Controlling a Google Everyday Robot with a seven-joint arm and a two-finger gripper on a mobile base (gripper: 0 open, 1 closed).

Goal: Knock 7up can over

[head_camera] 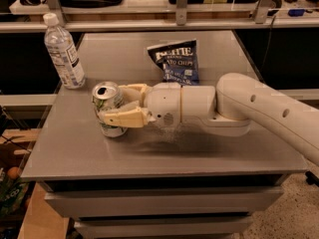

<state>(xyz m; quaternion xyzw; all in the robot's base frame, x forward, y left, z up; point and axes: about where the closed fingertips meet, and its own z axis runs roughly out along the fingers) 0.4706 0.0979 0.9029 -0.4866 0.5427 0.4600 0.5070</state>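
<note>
7up can (108, 109) stands near the left of the grey table (75, 156), approx upright w/ its opened silver top facing up; any slight lean can't be judged. Gripper (115, 103) comes in low from the right, arm laid almost flat over the tabletop, prob. so the grip lands side-on. Its fingers (124, 117) are apart w/ the can between them: near one lies across the can's front, far one sits behind it. That reads as closing on the can to grip it, not a sideways shove or sweep. Can isn't down yet, so task not done. Water bottle (62, 51) stands at the far left corner, apart from the can, so a tip to the left or near side should miss it. Chip bag (175, 61) lies further back, just beyond the wrist. Writing: bag shows white letters approx "KETTLE" & "CHIPS"; can has green marks, not legible; bottle label print too small to read.
</note>
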